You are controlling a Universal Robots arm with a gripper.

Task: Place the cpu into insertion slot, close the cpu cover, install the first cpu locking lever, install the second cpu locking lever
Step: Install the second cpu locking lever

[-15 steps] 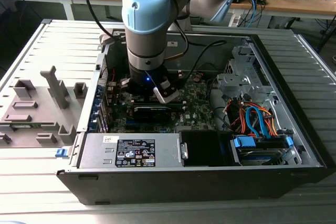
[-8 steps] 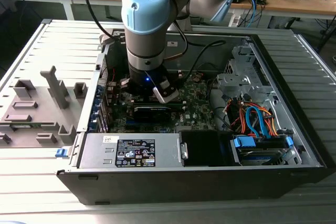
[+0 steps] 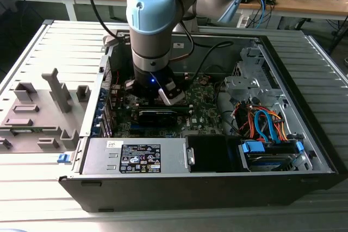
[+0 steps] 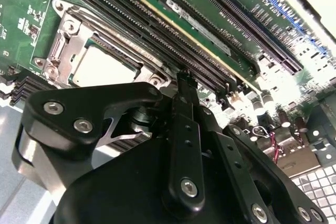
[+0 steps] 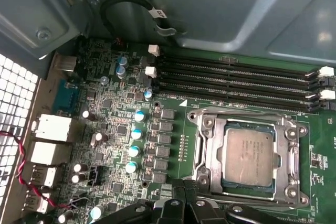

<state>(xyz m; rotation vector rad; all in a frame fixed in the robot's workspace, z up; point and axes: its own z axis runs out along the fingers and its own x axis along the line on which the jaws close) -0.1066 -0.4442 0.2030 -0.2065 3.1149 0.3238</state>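
My gripper (image 4: 184, 85) hovers low over the green motherboard (image 5: 121, 129), fingers pressed together and holding nothing. The cpu (image 5: 248, 156) sits in the insertion slot (image 5: 210, 153) with the cpu cover (image 5: 286, 129) down around it, at two o'clock from my fingertips in the first wrist view.

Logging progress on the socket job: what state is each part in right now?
cpu: seated flat in the insertion slot.
cpu cover: closed down around the chip.
gripper: shut, empty, beside the socket's edge.
memory slots: empty except for a module in the near bank.
computer case: side open, motherboard exposed.
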